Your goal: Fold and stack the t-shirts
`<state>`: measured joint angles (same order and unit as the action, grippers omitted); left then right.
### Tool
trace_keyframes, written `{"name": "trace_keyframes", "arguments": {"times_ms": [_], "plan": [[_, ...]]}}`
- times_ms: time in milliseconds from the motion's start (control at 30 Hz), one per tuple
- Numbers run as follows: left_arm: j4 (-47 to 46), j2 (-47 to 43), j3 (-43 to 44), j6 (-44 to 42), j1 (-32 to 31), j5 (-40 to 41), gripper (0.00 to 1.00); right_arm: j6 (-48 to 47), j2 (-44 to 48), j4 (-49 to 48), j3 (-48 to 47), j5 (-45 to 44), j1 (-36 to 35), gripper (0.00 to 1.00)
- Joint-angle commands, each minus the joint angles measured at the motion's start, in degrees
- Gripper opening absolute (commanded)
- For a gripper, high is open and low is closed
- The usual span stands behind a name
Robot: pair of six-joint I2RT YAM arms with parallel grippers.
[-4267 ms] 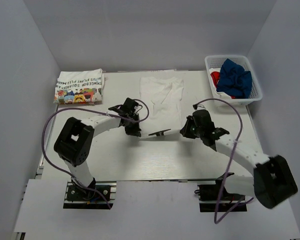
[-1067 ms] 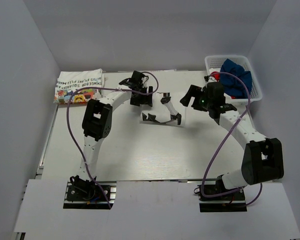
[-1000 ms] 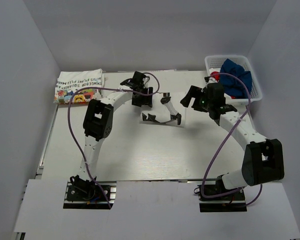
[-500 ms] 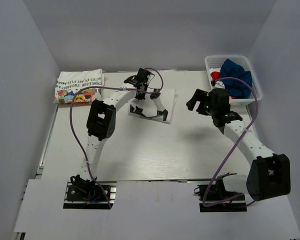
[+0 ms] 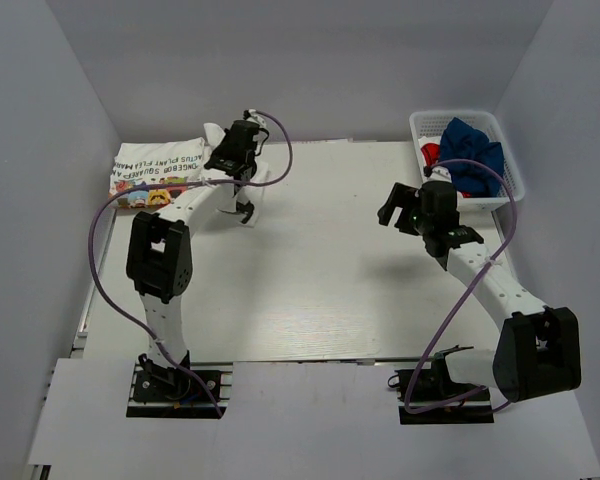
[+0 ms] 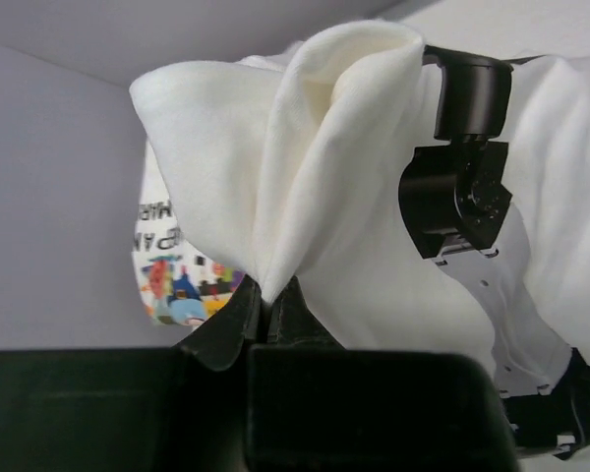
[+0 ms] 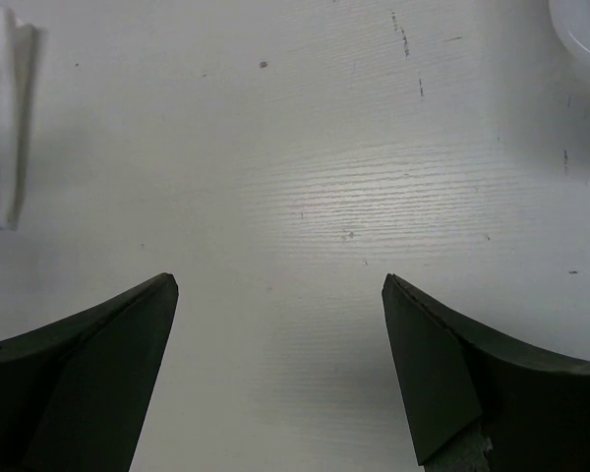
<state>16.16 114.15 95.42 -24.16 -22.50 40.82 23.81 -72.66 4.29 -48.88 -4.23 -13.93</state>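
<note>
**A:** From the top view, what's finished?

**B:** One printed tee point(image 5: 158, 172) lies folded flat at about ten o'clock on the table point(image 5: 310, 290). The left gripper point(image 5: 230, 160) hangs just beside it, toward its three o'clock side, with the black-printed white tee point(image 5: 260, 178) bunched around it. At two o'clock the basket point(image 5: 510, 190) holds the navy tee point(image 5: 470, 155), with a scrap of the red-graphic tee point(image 5: 430, 152) beneath it.

**A:** And the right gripper point(image 5: 395, 205)?

**B:** It is over bare table, near the basket's nine o'clock side, carrying nothing.

**A:** Does the left wrist view confirm the hold?

**B:** Yes. The jaws are pinched tight on a fold of the black-printed white tee point(image 6: 305, 147), which drapes up and over. The folded tee point(image 6: 172, 285) peeks out at eight o'clock behind the cloth.

**A:** Right wrist view?

**B:** The fingers are spread wide with only table point(image 7: 305, 177) between them. There is a sliver of white cloth at ten o'clock and the basket's corner point(image 7: 585, 25) at one o'clock.

**A:** So how far along is it?

**B:** I'd say nearly halfway. One tee is placed and the second is not yet laid on it. Two remain in the basket to fold and stack.
</note>
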Motion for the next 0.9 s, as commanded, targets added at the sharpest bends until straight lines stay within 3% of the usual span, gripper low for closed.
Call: {"name": "trace_keyframes", "arguments": {"times_ms": [0, 267, 600, 867], "plan": [[-7.11, -4.72, 1.17, -6.25, 3.42, 2.0, 0.0, -0.7, 0.6, -1.57, 0.37, -1.13, 0.05, 0.9], [-9.12, -2.97, 8.55, -10.9, 8.17, 2.68, 0.0, -0.17, -3.18, -1.39, -0.24, -0.78, 0.05, 0.9], [-8.52, -2.35, 16.99, -10.91, 12.21, 1.02, 0.0, 3.87, -11.01, -0.6, -6.66, 3.53, -0.13, 0.9], [-8.59, -2.35, 12.7, -7.74, 14.06, -2.67, 0.0, 4.4, -10.57, -0.87, -7.54, 5.02, -0.66, 0.9]]}}
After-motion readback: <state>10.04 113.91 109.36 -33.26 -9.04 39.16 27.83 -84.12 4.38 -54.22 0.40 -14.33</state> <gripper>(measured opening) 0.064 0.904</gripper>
